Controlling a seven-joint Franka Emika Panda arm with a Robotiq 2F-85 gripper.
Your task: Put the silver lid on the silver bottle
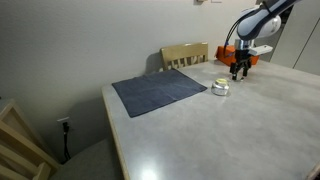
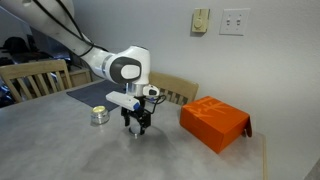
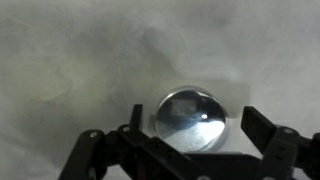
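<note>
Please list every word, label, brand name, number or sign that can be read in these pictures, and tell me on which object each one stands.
None can be read. The orange box, the silver bottle and the silver lid show no legible print; any marking on the wall plates is too small to tell.

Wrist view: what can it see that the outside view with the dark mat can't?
Only the wrist view shows the shiny lid up close, lying on the table between the sides of the open gripper. Only the exterior view shows the mat, the bottle, the chair and the orange box. Both show the gripper and the grey table.
</note>
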